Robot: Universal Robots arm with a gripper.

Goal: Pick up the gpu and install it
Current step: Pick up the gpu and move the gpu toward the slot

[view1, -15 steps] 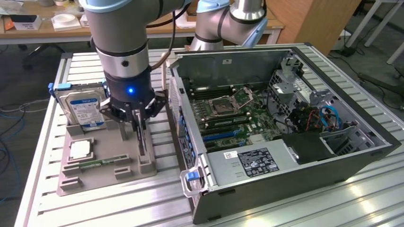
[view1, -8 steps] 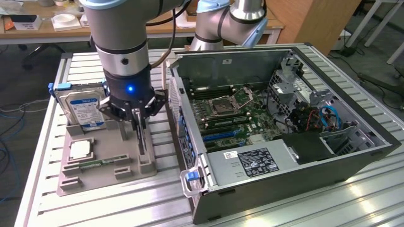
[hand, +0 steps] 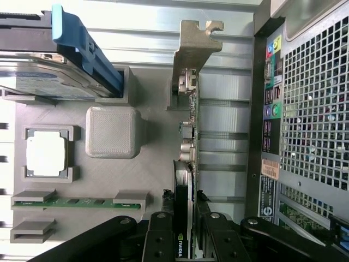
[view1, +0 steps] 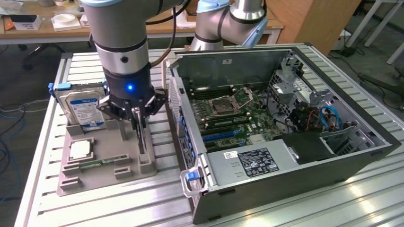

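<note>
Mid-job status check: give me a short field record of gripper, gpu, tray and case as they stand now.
gripper: above the tray, jaws closed against both faces of the gpu
gpu: edge-on, upright above the grey tray, silver bracket end clear of the jaws
tray: holds hard drive, processor, memory stick
case: side open, beside the tray on the exterior view's right, motherboard exposed
install: not yet done

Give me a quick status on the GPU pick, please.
Gripper closed on the gpu. Card upright, edge-on, above the tray. Hard drive and computer case flank it, neither touching.
</note>
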